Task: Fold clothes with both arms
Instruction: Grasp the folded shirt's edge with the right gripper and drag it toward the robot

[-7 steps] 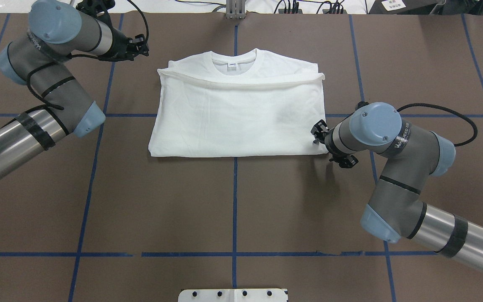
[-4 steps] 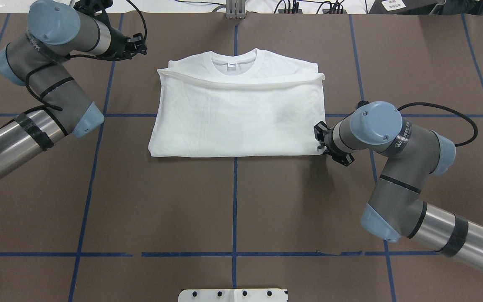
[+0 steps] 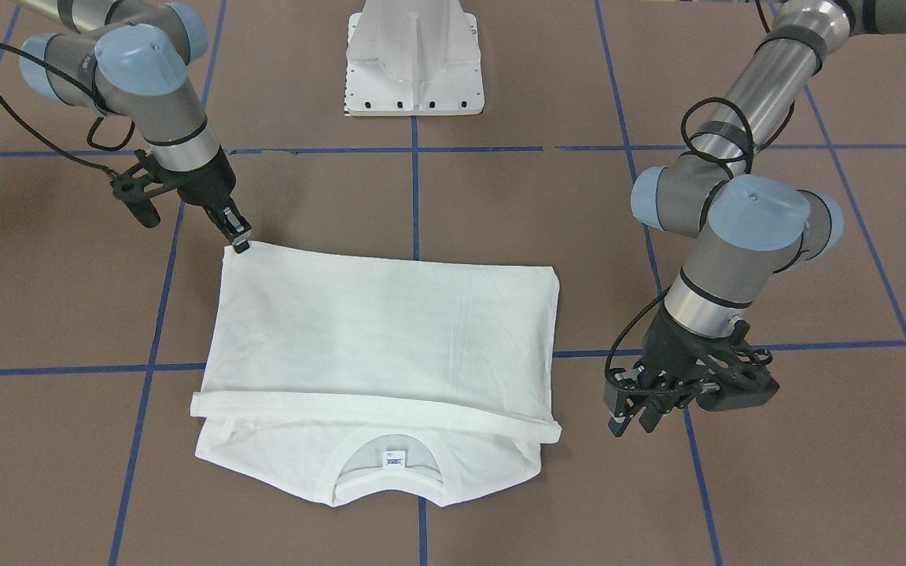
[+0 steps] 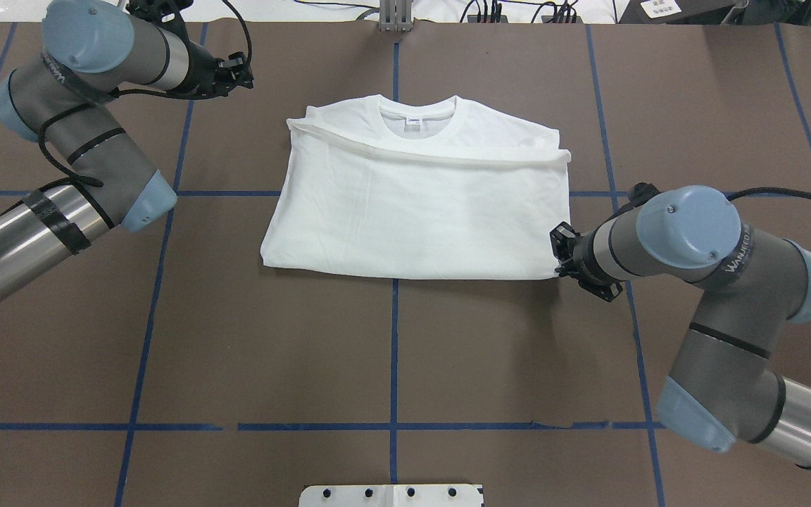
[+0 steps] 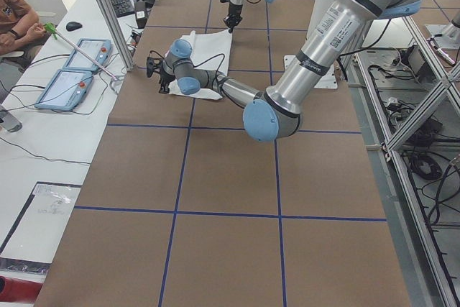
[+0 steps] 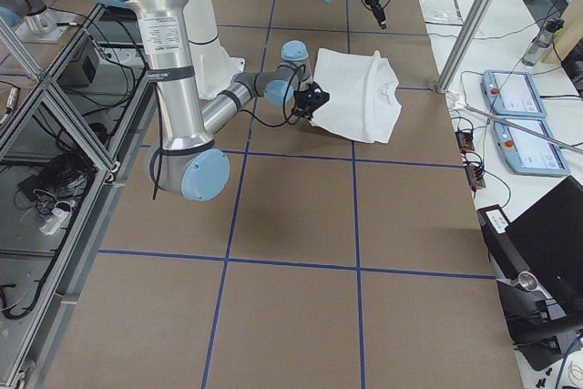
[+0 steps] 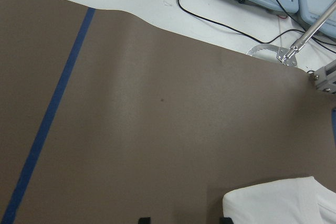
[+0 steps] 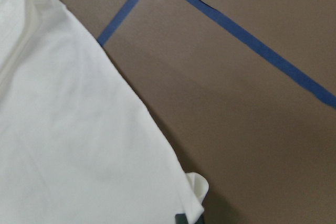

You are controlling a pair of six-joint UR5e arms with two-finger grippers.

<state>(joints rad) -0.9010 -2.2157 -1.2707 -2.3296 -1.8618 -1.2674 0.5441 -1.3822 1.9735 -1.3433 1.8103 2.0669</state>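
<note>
Right gripper [image 3: 240, 238] pinched shut on the T-shirt [image 3: 382, 330] hem corner at its tips. Cloth spreads flat beyond, collar at far end. Left gripper [image 3: 631, 418] open, empty, just beside shoulder. Advisable: left secures its corner before lifting.

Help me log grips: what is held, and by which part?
The right gripper pinches the shirt by its near right corner; the left gripper holds nothing.

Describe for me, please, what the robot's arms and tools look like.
The left arm and right arm share silver tubes, grey joint housings, light-blue caps, black bands, black cables and white lettering. The left tool and right tool are black, two-fingered.
</note>
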